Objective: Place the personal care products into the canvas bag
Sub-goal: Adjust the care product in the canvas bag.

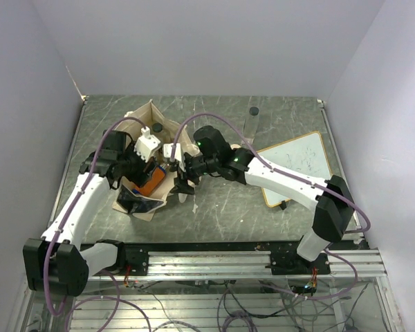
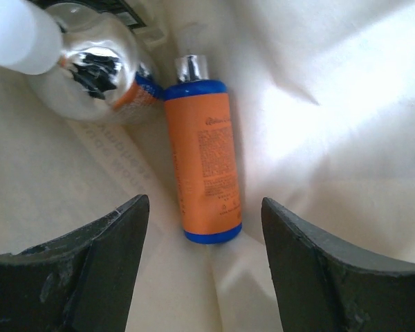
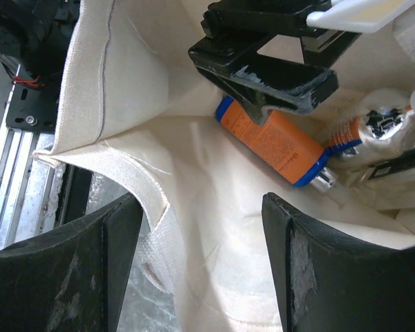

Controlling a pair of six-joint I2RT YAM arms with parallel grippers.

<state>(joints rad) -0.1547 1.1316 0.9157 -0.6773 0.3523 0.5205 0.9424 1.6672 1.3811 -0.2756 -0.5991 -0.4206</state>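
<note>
Inside the canvas bag (image 1: 152,114), toward the worktop's (image 1: 228,207) left edge, lie three bottles.
An orange bottle (image 2: 202,169) lies just beside a clear bottle (image 2: 90,76); the left tool (image 2: 204,204) above them and the right tool (image 3: 200,200) at the rim both gape wide, empty.

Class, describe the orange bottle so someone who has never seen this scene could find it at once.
Find the beige canvas bag lying open left of centre in the overhead view. Three bottles show inside: pick the orange bottle, a straight cylinder with a blue band at each end. Its neighbour, the clear bottle, is see-through with a white cap.
</note>
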